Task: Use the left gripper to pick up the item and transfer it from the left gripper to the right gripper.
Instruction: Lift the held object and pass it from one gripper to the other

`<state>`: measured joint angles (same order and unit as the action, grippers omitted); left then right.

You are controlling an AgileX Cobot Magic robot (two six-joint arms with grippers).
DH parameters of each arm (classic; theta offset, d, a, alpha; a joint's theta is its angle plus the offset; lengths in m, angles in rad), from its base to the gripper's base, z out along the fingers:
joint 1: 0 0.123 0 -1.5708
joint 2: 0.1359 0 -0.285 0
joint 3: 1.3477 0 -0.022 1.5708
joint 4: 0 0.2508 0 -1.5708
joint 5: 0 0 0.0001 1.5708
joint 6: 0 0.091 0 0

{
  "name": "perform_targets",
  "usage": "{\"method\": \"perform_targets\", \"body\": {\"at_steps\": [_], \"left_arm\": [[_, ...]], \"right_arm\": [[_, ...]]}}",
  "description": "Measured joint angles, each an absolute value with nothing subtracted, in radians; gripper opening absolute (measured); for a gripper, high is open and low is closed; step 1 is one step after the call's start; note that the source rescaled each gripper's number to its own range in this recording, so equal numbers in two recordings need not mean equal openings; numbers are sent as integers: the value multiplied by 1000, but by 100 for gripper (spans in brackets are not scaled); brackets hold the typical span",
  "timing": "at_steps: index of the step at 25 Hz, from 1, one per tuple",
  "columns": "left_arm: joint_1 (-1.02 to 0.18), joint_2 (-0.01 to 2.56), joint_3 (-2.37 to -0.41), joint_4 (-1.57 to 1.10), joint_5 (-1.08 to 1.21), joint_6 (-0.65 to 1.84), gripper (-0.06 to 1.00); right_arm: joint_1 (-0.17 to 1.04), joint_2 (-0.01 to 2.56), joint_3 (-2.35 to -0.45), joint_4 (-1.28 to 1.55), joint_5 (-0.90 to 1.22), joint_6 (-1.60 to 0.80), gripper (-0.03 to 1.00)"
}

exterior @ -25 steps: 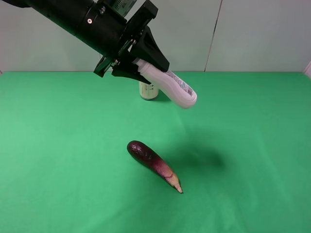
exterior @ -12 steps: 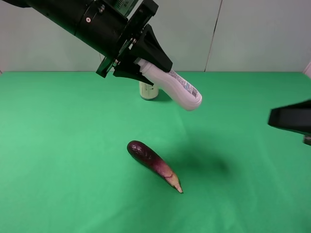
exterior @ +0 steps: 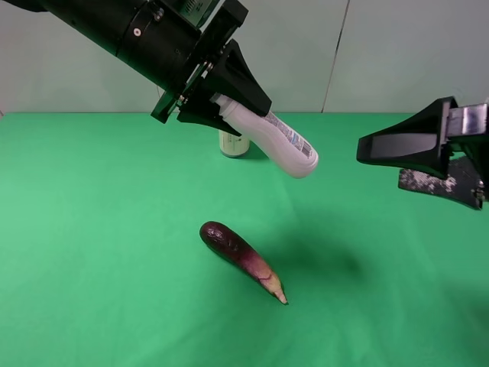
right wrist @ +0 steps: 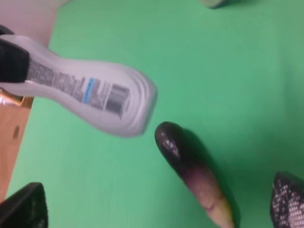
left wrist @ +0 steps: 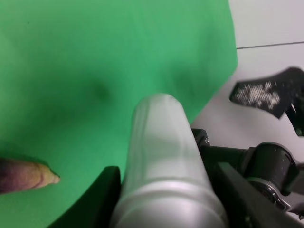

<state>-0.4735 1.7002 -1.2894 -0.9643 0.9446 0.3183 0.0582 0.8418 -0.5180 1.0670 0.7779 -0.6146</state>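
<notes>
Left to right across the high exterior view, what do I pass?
Order: left end effector → white bottle → right end effector. Omitted: eggplant and cream can, overlapping the first two.

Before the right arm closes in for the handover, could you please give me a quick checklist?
1. Grip: left end effector shut on the white bottle: ok.
2. Free end: bottle's base sticks out toward the right end effector: ok.
3. Receiver: right end effector open: ok.
4. Receiver around the bottle: not ok, apart.
5. Path: eggplant lies low on the green table: ok.
</notes>
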Motion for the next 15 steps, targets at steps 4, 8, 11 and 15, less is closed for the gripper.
{"method": "perform_targets", "body": {"at_steps": [4,8,11,15], "left_arm": [[-473,1700,-1288,-1019,950,357,0],[-473,1700,-1288,-1058,950,378,0],[-473,1700,-1288,-1064,951,385,0],[-473,1700,-1288,-1065,961,388,0]], "right_arm": [[58,867,-518,1101,761,-728,100],[58,871,-518,1155,761,-872,100],[58,871,-518,1215,772,-913,100],[58,875,-518,1306,783,-923,100]]}}
